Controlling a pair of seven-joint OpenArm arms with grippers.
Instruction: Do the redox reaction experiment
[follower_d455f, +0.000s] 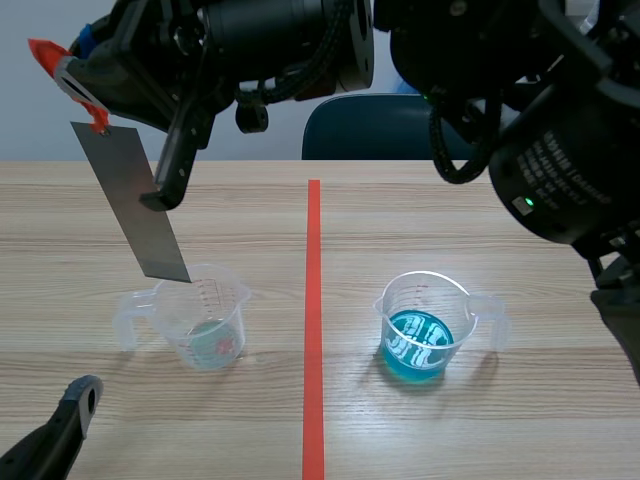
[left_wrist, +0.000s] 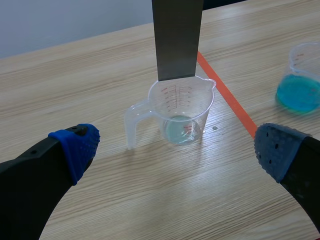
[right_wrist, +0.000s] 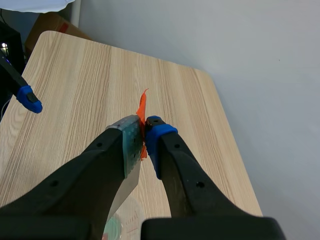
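Pale wall (follower_d455f: 25, 130) behind, blue chair back (follower_d455f: 375, 128) at top centre. Light wood table (follower_d455f: 480, 430), orange-red tape line (follower_d455f: 313, 330) down the middle of the scene frame.

Writing: the right arm (follower_d455f: 565, 160) had white lettering on its black housing at upper right, too small to read, with a green light lit just below it. The left beaker (follower_d455f: 205, 315) had red graduation marks and numbers, not legible.

Pose:
- Right arm was raised, running from the right edge across the top of the frame and past the middle to the upper left.
- Right gripper (right_wrist: 143, 131) was clamped on the top end of the metal strip (follower_d455f: 135, 200), right at its orange tape tab (right_wrist: 142, 107).
- Strip hung tilted, top end toward the left, bottom edge level with the left beaker's back rim and clear of the liquid. Rim contact: couldn't tell.
- Left arm (follower_d455f: 45, 440) sat low in the bottom left corner.
- Left gripper (left_wrist: 176, 142) had its fingers wide apart, blue pads (left_wrist: 75, 147) showing, holding nothing. The left beaker stood ahead of it, between the two fingers.

Beakers:
- Left beaker was left of the line, handle toward the left edge, thin pale greenish layer at the bottom.
- Right beaker (follower_d455f: 425, 325) was right of the line, handle toward the right edge, blue liquid in its lower part.
- The two stood well apart.
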